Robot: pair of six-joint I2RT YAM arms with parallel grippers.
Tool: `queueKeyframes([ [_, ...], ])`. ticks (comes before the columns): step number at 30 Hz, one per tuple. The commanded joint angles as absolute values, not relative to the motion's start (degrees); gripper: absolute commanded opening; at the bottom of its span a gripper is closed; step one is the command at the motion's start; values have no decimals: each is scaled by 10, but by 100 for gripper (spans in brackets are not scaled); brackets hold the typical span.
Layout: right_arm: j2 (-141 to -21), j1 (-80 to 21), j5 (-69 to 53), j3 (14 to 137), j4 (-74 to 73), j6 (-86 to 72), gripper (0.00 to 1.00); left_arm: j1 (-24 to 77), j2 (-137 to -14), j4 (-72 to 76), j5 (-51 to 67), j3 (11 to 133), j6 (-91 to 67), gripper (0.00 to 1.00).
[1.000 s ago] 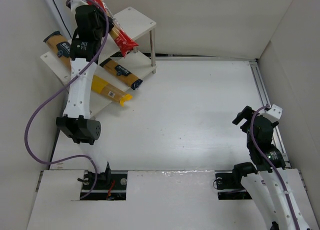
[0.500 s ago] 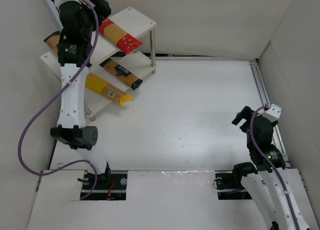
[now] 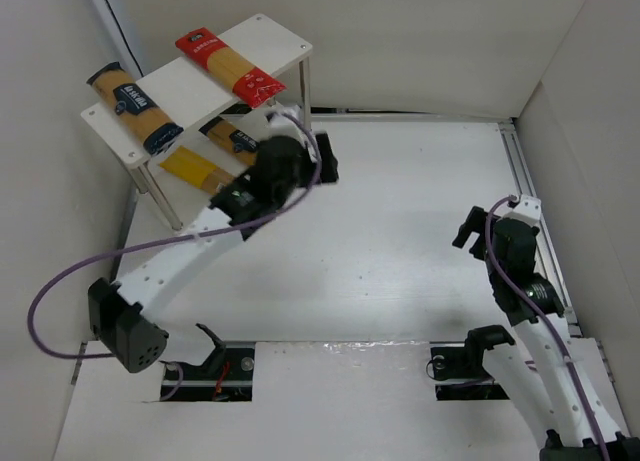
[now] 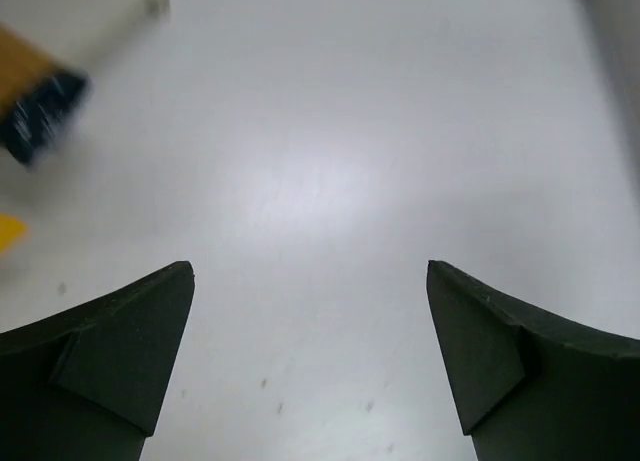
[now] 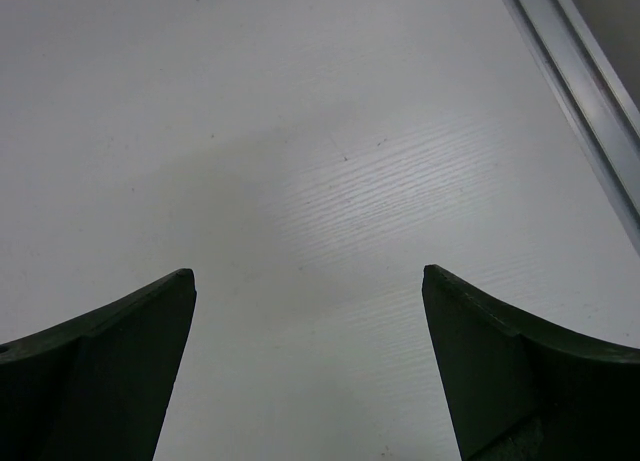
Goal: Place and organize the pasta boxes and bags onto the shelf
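**Q:** What just changed?

**A:** The left pincer (image 4: 308, 273) has swung off the shelf (image 3: 275, 33) at upper left. It is wide open and empty.

**Q:** And the pasta?

**A:** The red pack (image 3: 225, 66) and a navy-labelled pack (image 3: 135, 106) lie on top. The yellow pack (image 3: 188, 166) and the second navy pack (image 3: 230, 136) lie below. The right pincer (image 5: 305, 273) gapes, empty. Placing looks done.

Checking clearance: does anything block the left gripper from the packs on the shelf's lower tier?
Nothing visible does. The left gripper hangs open beside the shelf; its own arm partly hides the lower-tier packs.
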State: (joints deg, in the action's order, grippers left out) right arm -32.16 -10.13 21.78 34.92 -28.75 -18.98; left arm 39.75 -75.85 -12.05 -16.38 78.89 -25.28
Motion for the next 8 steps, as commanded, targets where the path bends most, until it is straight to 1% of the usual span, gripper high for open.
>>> queueKeyframes([
  [1,-335,-99,191,381,-267,-178,99,456,-754,-40,-211,662,-278,100],
  [3,-335,-99,191,381,-259,-171,99,470,-754,-34,-195,619,-292,100],
  [8,-307,-99,155,342,-221,-161,99,491,-760,-47,-203,590,-308,100],
])
